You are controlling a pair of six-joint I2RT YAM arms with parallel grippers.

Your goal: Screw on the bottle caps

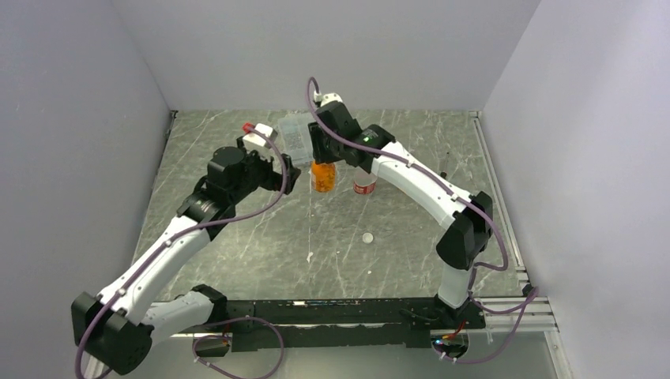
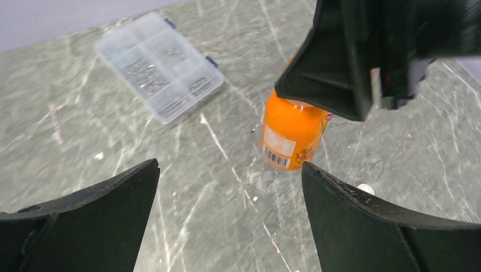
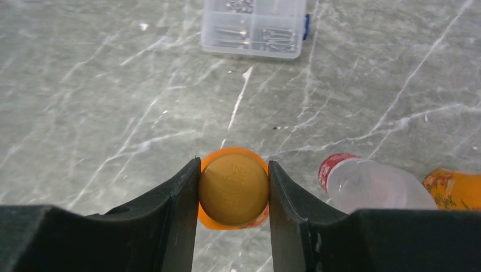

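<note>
The right claw (image 3: 233, 170) clenches the rim of the light, probably slick orange cap (image 3: 233, 190) atop the orange bottle (image 2: 289, 133), a short, stout thing standing ahead of the wide-released left claw (image 2: 230, 164), best steadied by its squat body.

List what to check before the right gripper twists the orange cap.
1. Right gripper closed on orange cap: ok.
2. Orange bottle upright: ok.
3. Left gripper bracing the bottle: not ok, it is open and apart from it.
4. Cap seated square on the neck: cannot tell, the neck is hidden.
5. Clear bottle apart from the right gripper: ok.
</note>
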